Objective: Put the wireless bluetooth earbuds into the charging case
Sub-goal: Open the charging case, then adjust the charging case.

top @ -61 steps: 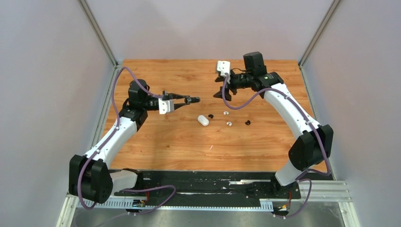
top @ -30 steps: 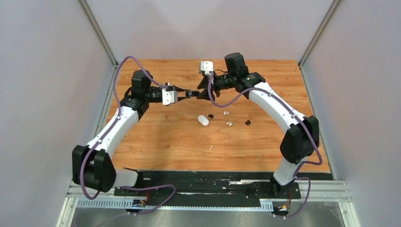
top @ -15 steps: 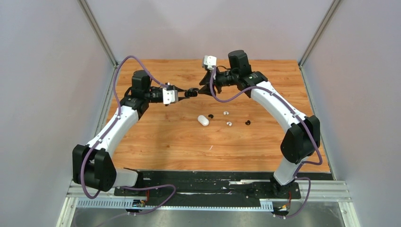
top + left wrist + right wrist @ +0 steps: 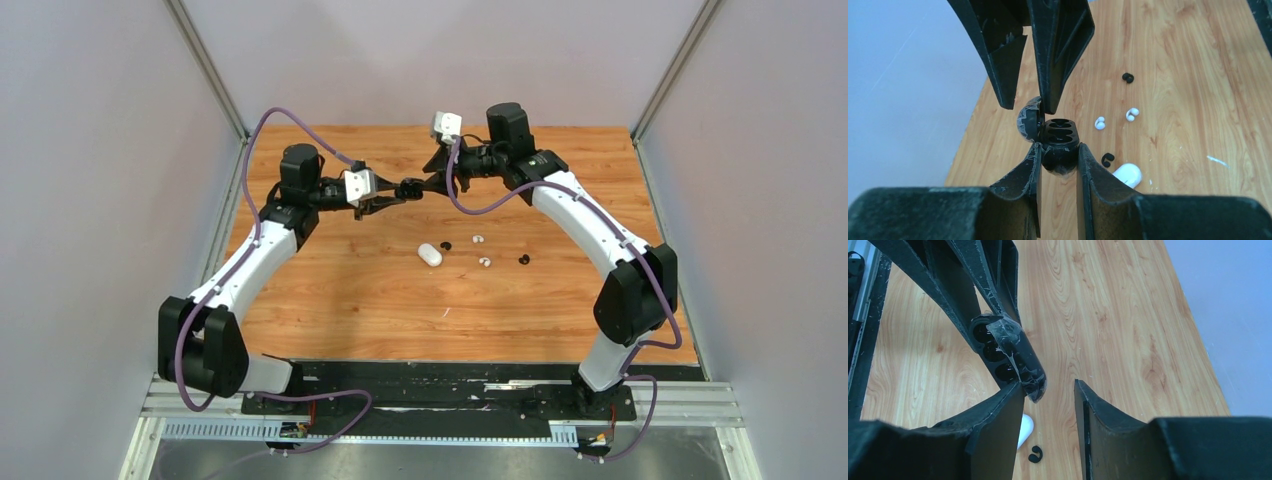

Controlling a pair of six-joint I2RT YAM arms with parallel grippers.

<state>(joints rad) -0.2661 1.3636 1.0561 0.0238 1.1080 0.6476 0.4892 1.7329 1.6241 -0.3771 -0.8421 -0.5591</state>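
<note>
Black case: held off the table at frame centre, lid hinged open, sockets empty.
White case: lying mid-table, apparently closed.
White buds: two, lying right of it.
Black buds: one beside White case, one farthest right.

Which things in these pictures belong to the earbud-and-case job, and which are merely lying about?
Belong to the job:
black charging case, open in the left gripper
right gripper, touching it
two black earbuds
two white earbuds
white case

Merely there:
white scuff on the table
metal rail in front
</note>
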